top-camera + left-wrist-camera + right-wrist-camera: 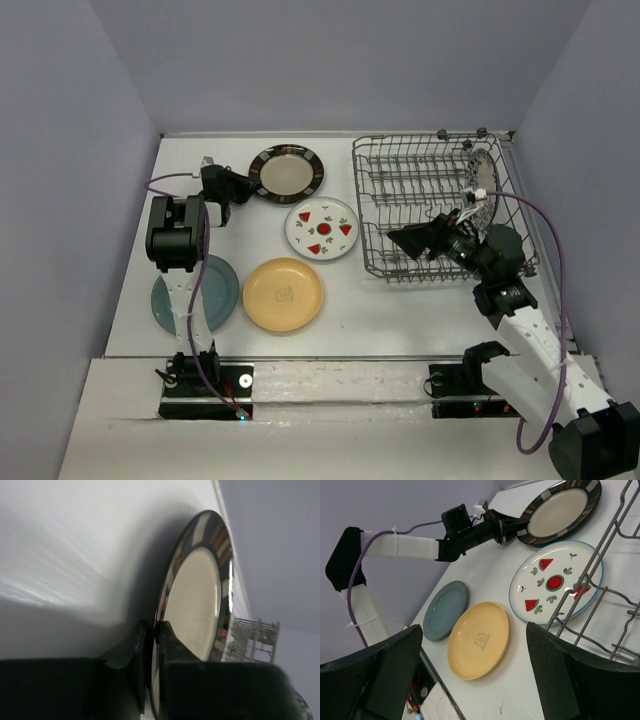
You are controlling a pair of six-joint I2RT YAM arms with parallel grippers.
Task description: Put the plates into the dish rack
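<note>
At the far left of the bench point(400, 310), the left tool point(240, 188) is clamped on the near-left rim of the cream plate with dark patterned rim point(287, 172). The left wrist view confirms it: both fingers point(170, 642) are closed on the plate edge, one on each face. Whether that edge is lifted off the bench cannot be told.

Items lying flat on the bench, outside the dish rack point(415, 180):
- White plate with red fruit marks point(322, 228), just left of the rack and near the cream plate.
- Yellow plate point(283, 294), nearer the arm bases, close to the fruit-marked plate without touching it.
- Teal-blue plate point(225, 290), left of the yellow one, partly hidden under the left arm.

One item is in the rack. The white plate with blue floral rim point(482, 178) stands on edge among the tines at the far right end.

The right tool point(408, 240) hangs above the rack's near-left portion. Its fingers point(380, 675) stand wide apart and hold nothing. The right wrist view looks between them to the yellow plate point(479, 640).
</note>
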